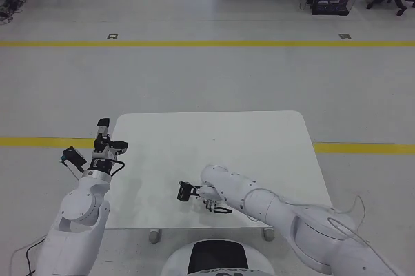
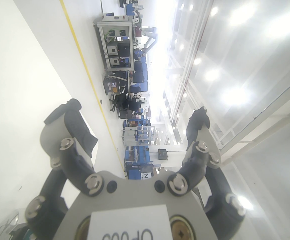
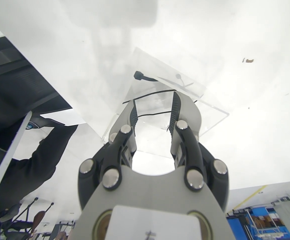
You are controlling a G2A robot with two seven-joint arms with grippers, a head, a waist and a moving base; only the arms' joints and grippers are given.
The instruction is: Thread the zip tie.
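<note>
The right gripper (image 3: 155, 99) hung over the near edge of the desk (image 1: 214, 138), fingers apart around a clear block (image 3: 165, 68) there, with the black zip tie (image 3: 147, 94) lying across that block. The left gripper (image 2: 135, 108), spread wide, sat at the desk's left edge.

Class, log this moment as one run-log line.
left gripper: open, empty | right gripper: open, over zip tie | zip tie: on clear stand, ungripped
</note>
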